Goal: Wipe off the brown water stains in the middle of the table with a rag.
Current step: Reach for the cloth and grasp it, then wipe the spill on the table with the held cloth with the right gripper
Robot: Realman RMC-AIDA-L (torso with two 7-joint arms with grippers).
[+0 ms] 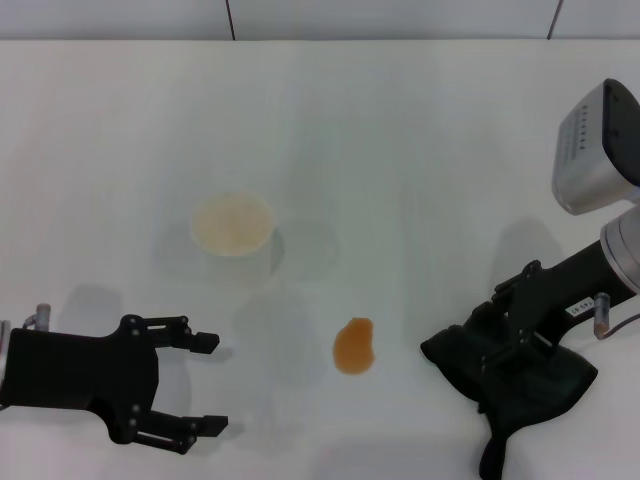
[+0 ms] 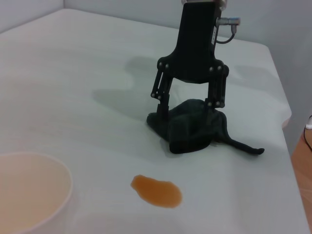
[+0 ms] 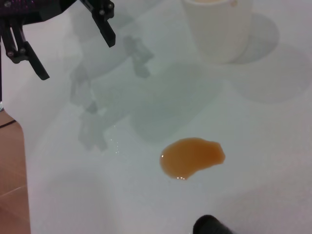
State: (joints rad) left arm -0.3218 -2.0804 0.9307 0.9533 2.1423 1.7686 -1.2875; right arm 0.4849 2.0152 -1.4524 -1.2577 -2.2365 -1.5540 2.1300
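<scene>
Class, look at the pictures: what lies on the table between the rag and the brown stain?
Nothing: bare table separates the rag from the brown stain, clearest in the head view.

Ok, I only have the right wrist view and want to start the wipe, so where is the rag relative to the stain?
Observer: The rag lies on the table to the robot's right of the brown stain, not touching it.
Operator: Is the right gripper on it?
Observer: Yes, the right gripper is down on the bunched rag.
Operator: And the left arm?
Observer: The left gripper is open at the near left, on the stain's other side.
</scene>
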